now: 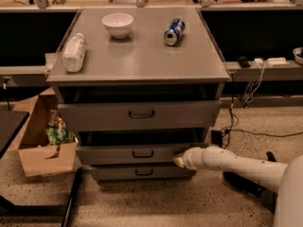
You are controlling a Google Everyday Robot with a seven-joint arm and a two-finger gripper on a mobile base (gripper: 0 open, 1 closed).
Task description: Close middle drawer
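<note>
The middle drawer (pixel 113 153) is a low grey panel with a small dark bar handle, second of the cabinet's three, and it stands pulled out with a dark gap above it. The tall-fronted top drawer (pixel 137 114) above is also out a little. The lowest drawer (pixel 139 172) sits just below. My gripper (pixel 178 161) is at the end of the white arm reaching in from the right, and its tip rests against the right end of the middle drawer's front panel.
On the cabinet top lie a white bowl (pixel 118 24), a blue can on its side (pixel 173 31) and a clear plastic bottle (pixel 74 53). An open cardboard box (pixel 38 148) with a green bag stands on the floor at the left. Cables (pixel 246 91) hang at the right.
</note>
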